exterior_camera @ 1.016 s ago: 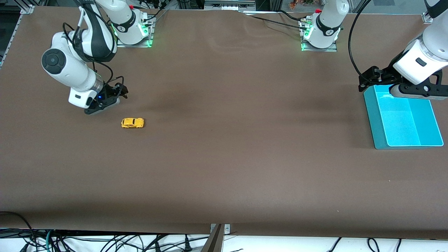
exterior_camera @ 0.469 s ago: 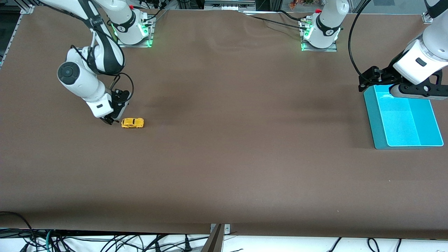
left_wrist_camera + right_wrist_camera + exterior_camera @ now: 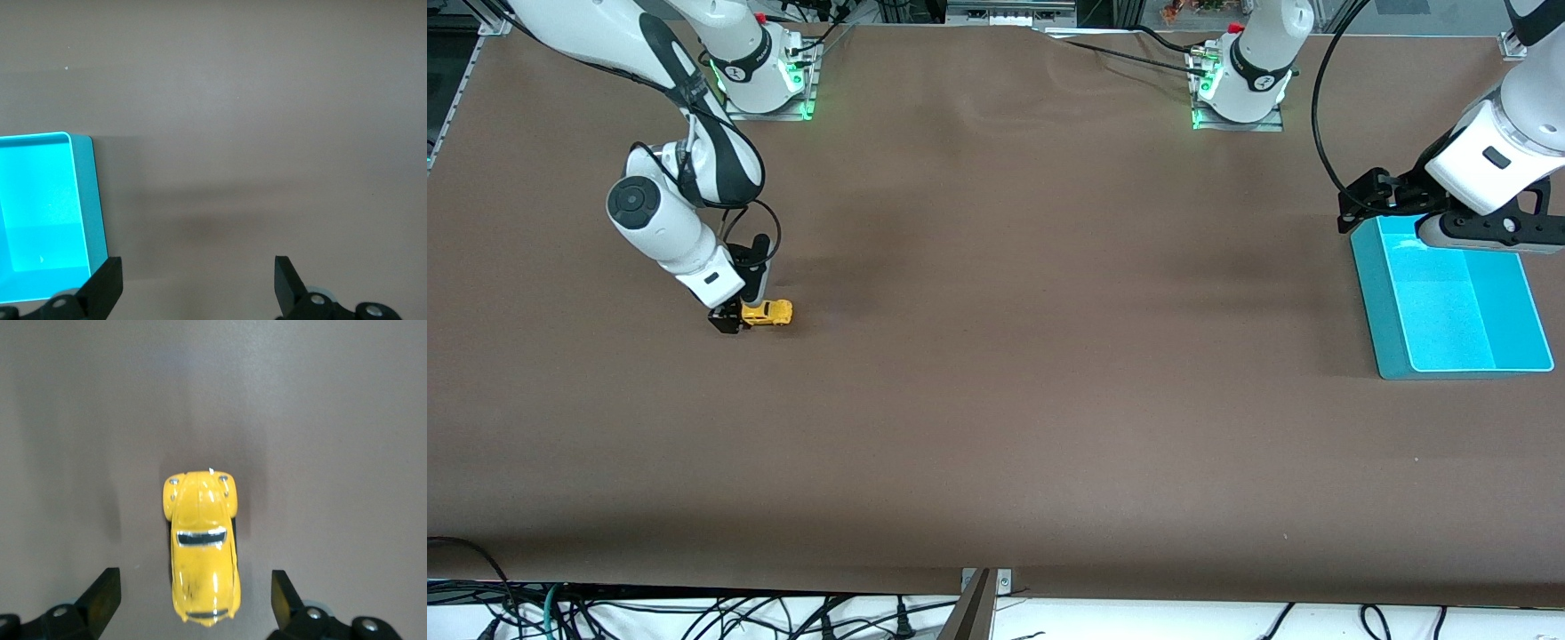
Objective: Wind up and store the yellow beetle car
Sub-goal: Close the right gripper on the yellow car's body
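Over the yellow beetle car [image 3: 766, 312], well apart from the teal bin [image 3: 1449, 302] at the left arm's end, the right gripper [image 3: 734, 318] straddles it with fingers spread, the grasp seemingly next, while the left gripper [image 3: 199, 287] waits, spread, over the bin's rim.

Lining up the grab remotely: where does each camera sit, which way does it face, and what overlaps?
Front view: high across the table, facing both bases; shows both arms, the yellow beetle car and the blue bin.
Left wrist view: on the waiting left arm, looking down past its open left claw at the bin's rim.
Right wrist view: looking down past the open right claw, straddling the car.
Shared: front and right wrist show the car; front and left wrist, the bin.
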`<state>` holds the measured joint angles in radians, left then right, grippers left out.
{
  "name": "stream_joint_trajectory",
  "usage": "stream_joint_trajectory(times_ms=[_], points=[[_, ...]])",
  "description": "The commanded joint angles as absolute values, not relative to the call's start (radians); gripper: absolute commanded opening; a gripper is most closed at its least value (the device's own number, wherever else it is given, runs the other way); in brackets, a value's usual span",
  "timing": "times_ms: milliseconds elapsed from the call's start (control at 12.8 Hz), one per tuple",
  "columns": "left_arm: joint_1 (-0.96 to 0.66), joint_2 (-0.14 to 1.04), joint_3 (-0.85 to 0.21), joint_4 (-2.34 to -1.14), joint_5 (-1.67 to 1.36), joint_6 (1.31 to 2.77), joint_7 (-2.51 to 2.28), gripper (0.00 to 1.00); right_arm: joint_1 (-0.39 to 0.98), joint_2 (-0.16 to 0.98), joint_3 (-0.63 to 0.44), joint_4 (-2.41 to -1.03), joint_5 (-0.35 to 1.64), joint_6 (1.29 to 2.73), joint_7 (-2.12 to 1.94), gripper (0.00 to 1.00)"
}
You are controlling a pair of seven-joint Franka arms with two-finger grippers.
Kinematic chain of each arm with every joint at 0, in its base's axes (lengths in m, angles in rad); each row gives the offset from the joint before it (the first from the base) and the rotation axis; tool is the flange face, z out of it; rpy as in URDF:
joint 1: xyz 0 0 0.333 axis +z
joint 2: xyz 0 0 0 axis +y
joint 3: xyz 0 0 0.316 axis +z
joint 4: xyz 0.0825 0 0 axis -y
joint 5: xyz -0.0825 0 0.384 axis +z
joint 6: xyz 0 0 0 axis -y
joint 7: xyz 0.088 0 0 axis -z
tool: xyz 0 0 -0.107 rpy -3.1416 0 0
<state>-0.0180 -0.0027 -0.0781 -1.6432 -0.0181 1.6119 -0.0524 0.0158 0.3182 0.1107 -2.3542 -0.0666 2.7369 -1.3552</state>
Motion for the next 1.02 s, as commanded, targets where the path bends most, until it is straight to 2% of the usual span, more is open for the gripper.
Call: stream_joint_trajectory(times_ms=[0, 312, 469, 938], points=[[-0.017, -0.008, -0.084, -1.632, 0.009, 1.597, -0.057, 1.00, 0.011, 0.350, 0.118, -2.335, -0.078, 2.763, -1.374, 0.84], [-0.017, -0.008, -0.084, -1.632, 0.008, 1.595, -0.057, 1.00, 0.009, 0.351, 0.121, -2.335, -0.078, 2.761, -1.376, 0.35], [-0.017, -0.008, -0.084, -1.632, 0.009, 1.597, -0.057, 1.00, 0.009, 0.350, 0.124, -2.335, -0.078, 2.760, -1.376, 0.20], [-0.017, -0.008, -0.084, -1.632, 0.009, 1.597, -0.057, 1.00, 0.008, 0.353, 0.124, -2.330, -0.078, 2.757, -1.483, 0.20]])
